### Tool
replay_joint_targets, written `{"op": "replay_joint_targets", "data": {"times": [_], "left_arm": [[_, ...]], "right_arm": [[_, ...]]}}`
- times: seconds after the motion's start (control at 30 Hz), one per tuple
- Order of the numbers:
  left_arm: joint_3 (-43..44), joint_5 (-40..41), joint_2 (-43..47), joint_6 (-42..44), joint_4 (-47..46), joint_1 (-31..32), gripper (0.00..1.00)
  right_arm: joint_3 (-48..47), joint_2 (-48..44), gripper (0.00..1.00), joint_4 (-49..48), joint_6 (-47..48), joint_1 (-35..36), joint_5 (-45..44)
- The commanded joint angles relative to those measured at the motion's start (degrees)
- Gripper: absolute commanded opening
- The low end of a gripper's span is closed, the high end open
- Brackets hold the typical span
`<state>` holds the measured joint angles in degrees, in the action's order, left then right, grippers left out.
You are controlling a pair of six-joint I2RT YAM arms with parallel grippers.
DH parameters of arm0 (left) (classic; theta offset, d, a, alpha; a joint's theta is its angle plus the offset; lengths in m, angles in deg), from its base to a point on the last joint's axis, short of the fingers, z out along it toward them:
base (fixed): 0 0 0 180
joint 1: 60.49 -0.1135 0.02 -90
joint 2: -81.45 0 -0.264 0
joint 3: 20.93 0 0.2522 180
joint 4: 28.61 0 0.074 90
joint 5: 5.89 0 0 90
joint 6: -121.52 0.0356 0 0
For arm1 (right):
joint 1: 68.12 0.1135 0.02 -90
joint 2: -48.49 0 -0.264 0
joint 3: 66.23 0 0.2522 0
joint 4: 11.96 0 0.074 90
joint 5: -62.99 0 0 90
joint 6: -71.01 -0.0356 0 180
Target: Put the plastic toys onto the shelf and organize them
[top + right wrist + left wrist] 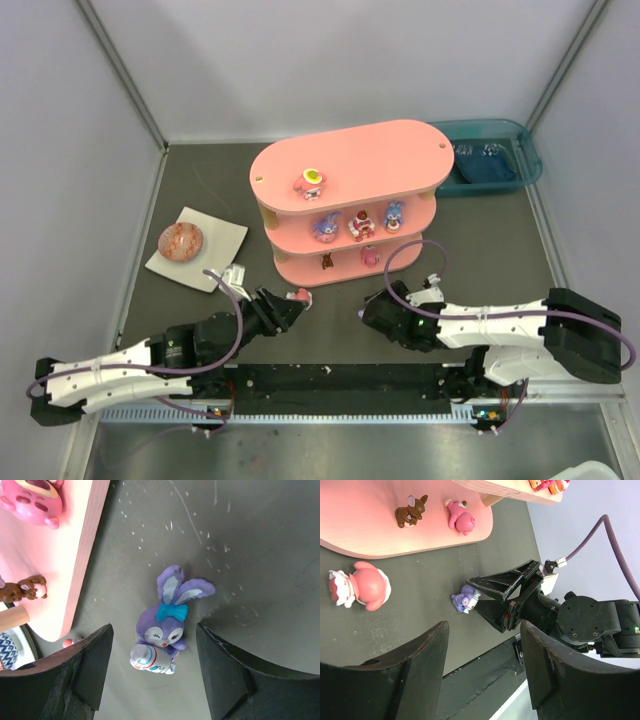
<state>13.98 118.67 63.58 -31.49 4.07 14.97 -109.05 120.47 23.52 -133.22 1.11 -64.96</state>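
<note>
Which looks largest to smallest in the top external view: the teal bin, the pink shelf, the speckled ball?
1. pink shelf
2. teal bin
3. speckled ball
The gaps are plain; no two look alike in size.

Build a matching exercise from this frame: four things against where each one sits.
Things: 1 purple bunny; 2 brown toy; 3 speckled ball; 4 pink toy with white cap.
Places: A white plate; B shelf, bottom tier; C table, at the right gripper; D table, by the left gripper.
Pairs: 1-C, 2-B, 3-A, 4-D.
</note>
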Motion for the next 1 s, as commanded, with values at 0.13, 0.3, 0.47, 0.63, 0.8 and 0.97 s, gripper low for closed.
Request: {"op": "replay_joint_targets", "data": {"times": [0.13,0.3,0.47,0.63,0.8,0.97], "left_arm": [[0.39,2.26,1.69,0.25,1.82,-0.14,0.64],[0.47,2.52,1.96,0.16,2.09,-0.14,0.64],[0.56,2.52,1.7,0.25,1.91,-0.14,0.64],[0.56,2.35,1.43,0.16,1.74,-0.14,0.64],[1.26,2.44,0.99,-0.28,2.35,-0.14,0.64],[2.76,2.7,-0.59,-0.19,3.32,-0.23,0.64]], "right_arm": [[0.23,3.16,0.55,-4.4,-2.13,-0.77,4.47],[1.11,3.42,0.39,-4.84,-2.83,-0.68,5.43],[1.9,2.55,0.11,-4.75,-2.22,-0.77,5.35],[2.16,-0.7,0.0,-3.53,3.9,-0.77,3.33],[4.1,-14.65,0.0,-3.08,12.26,-0.77,-1.5],[5.68,-35.3,0.0,3.94,23.78,-0.77,-7.39]]}}
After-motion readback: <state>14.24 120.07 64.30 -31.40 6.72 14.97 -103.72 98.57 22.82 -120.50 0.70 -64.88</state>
